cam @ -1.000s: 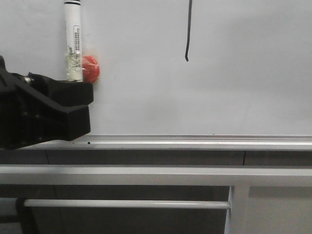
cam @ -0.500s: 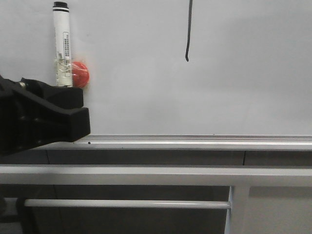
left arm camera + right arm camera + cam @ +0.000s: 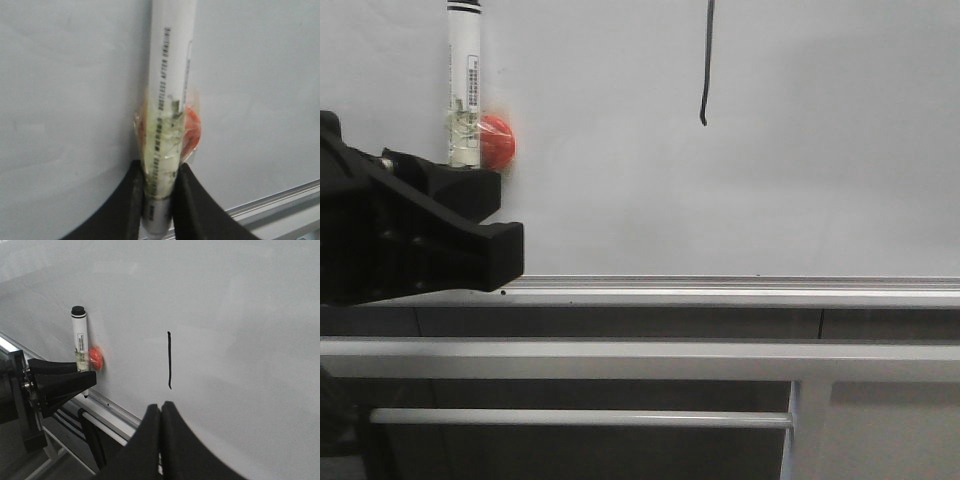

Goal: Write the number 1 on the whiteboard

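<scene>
Black number 1 (image 3: 706, 62) near-vertical on whiteboard (image 3: 770, 180); left hand (image 3: 159, 200) gripping upright marker (image 3: 167, 100).

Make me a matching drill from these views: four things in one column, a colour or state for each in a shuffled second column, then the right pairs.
Things
1. marker pen
2. number 1
3. right gripper
4. round object

States
A. shut, holding nothing
B. red, taped to the pen
C. thin black stroke, hooked at the bottom
D. upright, clamped in the left gripper

Pairs: 1-D, 2-C, 3-A, 4-B
</scene>
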`<state>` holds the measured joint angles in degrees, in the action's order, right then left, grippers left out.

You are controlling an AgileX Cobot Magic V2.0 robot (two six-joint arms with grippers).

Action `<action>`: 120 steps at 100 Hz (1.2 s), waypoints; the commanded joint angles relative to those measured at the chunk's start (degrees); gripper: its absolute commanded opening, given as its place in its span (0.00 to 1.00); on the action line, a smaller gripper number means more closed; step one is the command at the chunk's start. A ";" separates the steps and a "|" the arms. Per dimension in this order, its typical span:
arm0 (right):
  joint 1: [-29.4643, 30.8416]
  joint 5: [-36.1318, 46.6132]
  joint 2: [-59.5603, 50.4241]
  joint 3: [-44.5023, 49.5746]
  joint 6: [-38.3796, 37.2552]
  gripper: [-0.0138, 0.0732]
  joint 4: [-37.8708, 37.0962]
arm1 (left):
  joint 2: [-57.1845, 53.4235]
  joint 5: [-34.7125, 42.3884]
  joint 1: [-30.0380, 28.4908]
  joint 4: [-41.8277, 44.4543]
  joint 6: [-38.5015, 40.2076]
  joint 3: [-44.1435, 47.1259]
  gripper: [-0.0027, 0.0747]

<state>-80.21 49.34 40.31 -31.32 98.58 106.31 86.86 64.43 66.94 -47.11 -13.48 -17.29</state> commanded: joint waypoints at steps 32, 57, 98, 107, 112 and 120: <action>0.28 -0.87 -0.20 -1.30 0.84 0.09 -3.04 | -1.39 14.88 0.02 -0.59 -2.05 -1.66 0.01; 0.28 -1.63 -0.20 -1.30 0.84 0.09 -3.04 | -1.39 14.88 0.02 0.54 -4.45 -1.66 0.23; 0.28 -1.63 -0.20 -1.30 0.84 0.09 -3.04 | -1.39 14.88 0.02 -0.99 -4.45 -1.35 0.36; 0.28 -1.63 -0.20 -1.30 0.84 0.09 -3.04 | -1.39 14.88 0.02 2.45 -4.45 -0.39 0.41; 0.28 -1.63 -0.20 -1.30 0.84 0.09 -3.04 | -1.39 14.88 0.02 4.40 -4.45 0.03 0.45; 0.28 -1.63 -0.20 -1.30 0.84 0.09 -3.04 | -1.39 14.88 0.02 4.65 -3.39 0.47 0.51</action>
<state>-80.21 48.91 40.31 -31.32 98.61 106.40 86.86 65.15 66.94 -44.40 -18.07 -16.48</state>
